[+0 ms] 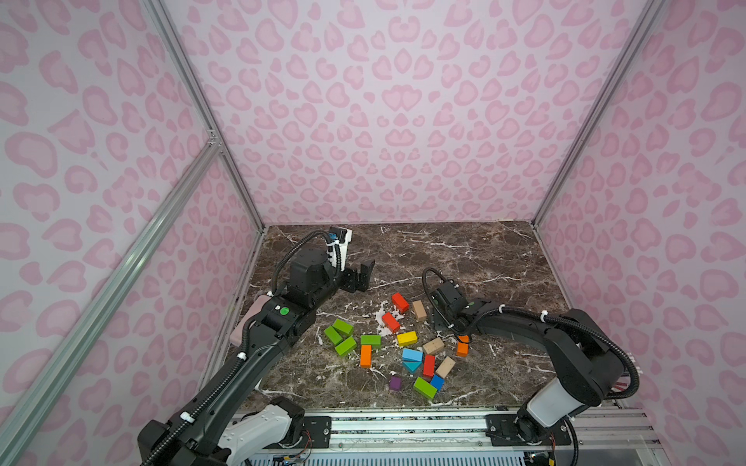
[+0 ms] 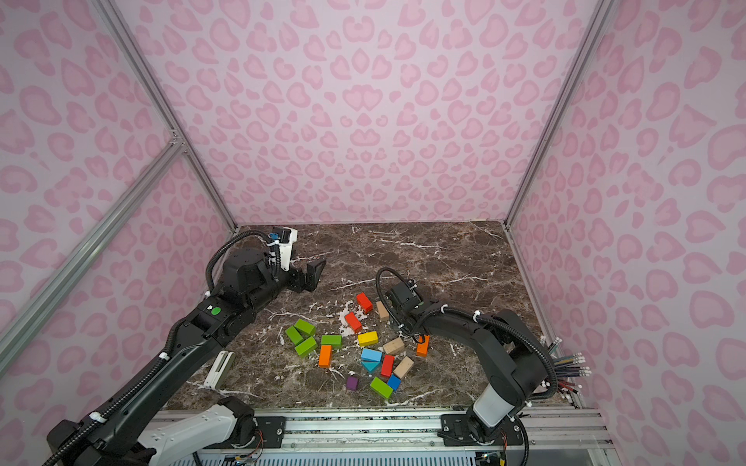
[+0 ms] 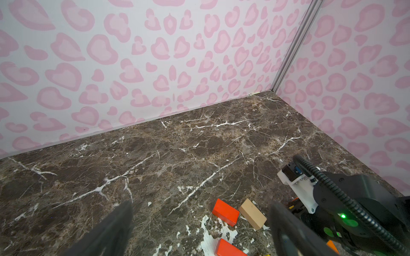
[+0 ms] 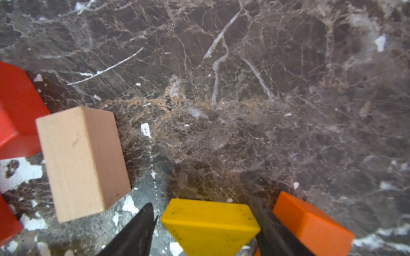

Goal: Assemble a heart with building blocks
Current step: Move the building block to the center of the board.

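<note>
**Robot-lab test cell, boxed in and purpose-built.**

Walled on three sides with pink heart-print panels (image 1: 403,121) held in bare aluminium profiles (image 1: 202,105); floored with a dark marble-look worktop (image 1: 464,250); fitted with two cabled black arms (image 1: 250,355) bolted to a slotted metal rail (image 1: 403,423) along the near edge, with a camera at each wrist; strewn with small painted building blocks (image 1: 407,338).

Brightness: you have even, diffuse light in both top views; the pink walls (image 1: 403,121) read bright.
Shadows: short and faint beside the blocks (image 1: 407,339) on the dark surface (image 1: 464,250).
Distortion: the frame rails (image 1: 101,290) splay outward toward the upper corners of the frame.
Focus: your right wrist view is soft throughout; the fingers (image 4: 133,235) of the right tool (image 4: 204,209) and the fingers (image 3: 111,230) of the left tool (image 3: 200,204) blur dark.
</note>
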Controlling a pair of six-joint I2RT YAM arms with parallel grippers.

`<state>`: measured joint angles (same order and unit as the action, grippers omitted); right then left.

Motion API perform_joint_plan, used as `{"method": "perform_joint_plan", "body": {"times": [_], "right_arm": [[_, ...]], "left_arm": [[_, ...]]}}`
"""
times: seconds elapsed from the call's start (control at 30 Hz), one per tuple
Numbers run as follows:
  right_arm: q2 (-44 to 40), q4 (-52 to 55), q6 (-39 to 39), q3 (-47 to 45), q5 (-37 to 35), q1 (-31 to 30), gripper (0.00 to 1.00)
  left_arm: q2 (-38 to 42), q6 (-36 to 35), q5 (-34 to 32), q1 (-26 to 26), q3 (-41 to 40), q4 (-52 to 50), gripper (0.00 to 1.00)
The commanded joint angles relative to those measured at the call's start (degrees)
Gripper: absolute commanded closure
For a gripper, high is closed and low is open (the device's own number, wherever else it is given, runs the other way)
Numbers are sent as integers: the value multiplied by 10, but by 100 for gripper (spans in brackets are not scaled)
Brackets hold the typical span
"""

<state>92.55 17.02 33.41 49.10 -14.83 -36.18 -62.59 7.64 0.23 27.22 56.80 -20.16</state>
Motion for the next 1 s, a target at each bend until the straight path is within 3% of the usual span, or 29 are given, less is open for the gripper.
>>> {"method": "perform_joint_plan", "body": {"times": [0.0, 0.37, 0.97], "right_arm": [[3, -6, -4, 6, -13, 0, 29], [-5, -8, -62, -4, -26, 3, 33], [3, -61, -141, -11, 23, 25, 38]], "left_arm": [[-1, 0, 5, -1, 0, 10, 2], [-5, 2, 6, -1, 1, 12, 2], [-7, 2, 4, -1, 2, 13, 2]]}}
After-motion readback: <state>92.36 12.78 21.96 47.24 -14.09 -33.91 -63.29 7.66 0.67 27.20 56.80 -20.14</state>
